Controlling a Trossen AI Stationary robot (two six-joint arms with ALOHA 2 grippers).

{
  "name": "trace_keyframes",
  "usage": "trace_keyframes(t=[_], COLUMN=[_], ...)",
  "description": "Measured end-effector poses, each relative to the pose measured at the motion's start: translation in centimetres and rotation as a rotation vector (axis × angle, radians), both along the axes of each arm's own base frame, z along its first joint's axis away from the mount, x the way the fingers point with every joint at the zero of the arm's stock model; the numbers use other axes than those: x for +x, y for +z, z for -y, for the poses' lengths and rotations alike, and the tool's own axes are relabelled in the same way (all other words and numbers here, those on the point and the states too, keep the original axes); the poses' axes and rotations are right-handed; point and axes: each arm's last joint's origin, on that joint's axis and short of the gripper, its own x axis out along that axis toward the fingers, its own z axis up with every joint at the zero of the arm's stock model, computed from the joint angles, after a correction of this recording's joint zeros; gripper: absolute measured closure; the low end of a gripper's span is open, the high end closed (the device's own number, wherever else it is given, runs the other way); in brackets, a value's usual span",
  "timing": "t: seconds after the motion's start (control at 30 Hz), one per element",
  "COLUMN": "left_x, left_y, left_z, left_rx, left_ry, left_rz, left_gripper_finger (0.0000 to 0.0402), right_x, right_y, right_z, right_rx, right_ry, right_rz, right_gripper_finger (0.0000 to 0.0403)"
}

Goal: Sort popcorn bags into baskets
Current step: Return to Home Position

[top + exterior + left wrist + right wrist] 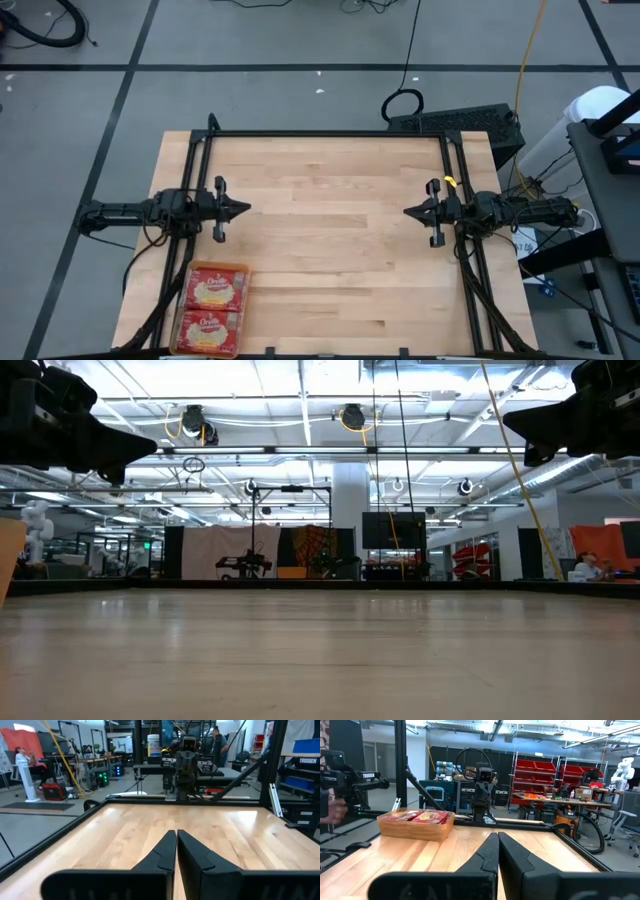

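Note:
An orange basket [217,266] stands at the table's near left corner, resting on its flat bottom. Red popcorn bags [216,290] lie flat inside it, two showing on top; the right wrist view shows the basket's wall [415,831] with the bags [422,816] in it. My left gripper [243,209] hovers shut at the table's left side, pointing level toward the right, just beyond the basket's far end. My right gripper [408,212] hovers shut at the right side, facing it. Both hold nothing.
Bare wooden tabletop [330,250] lies between the two grippers. Black frame rails [330,134] run along the far edge and both sides. A person's hand [332,807] shows off the table beyond the basket, in the right wrist view.

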Motion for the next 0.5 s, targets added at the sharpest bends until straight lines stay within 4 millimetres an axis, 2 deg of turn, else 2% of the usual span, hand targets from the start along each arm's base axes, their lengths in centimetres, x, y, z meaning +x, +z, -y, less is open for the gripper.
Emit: trace_keyframes(t=[0.5], left_x=[0.01], left_y=[0.03], left_z=[0.00], left_rx=[-0.002], left_ry=[0.000], left_rz=[0.006], left_gripper_finger=[0.0380], right_x=[0.00], right_y=[0.00], right_z=[0.00], right_rx=[0.000], right_ry=[0.000], right_rz=[0.000], right_gripper_finger=[0.0403])
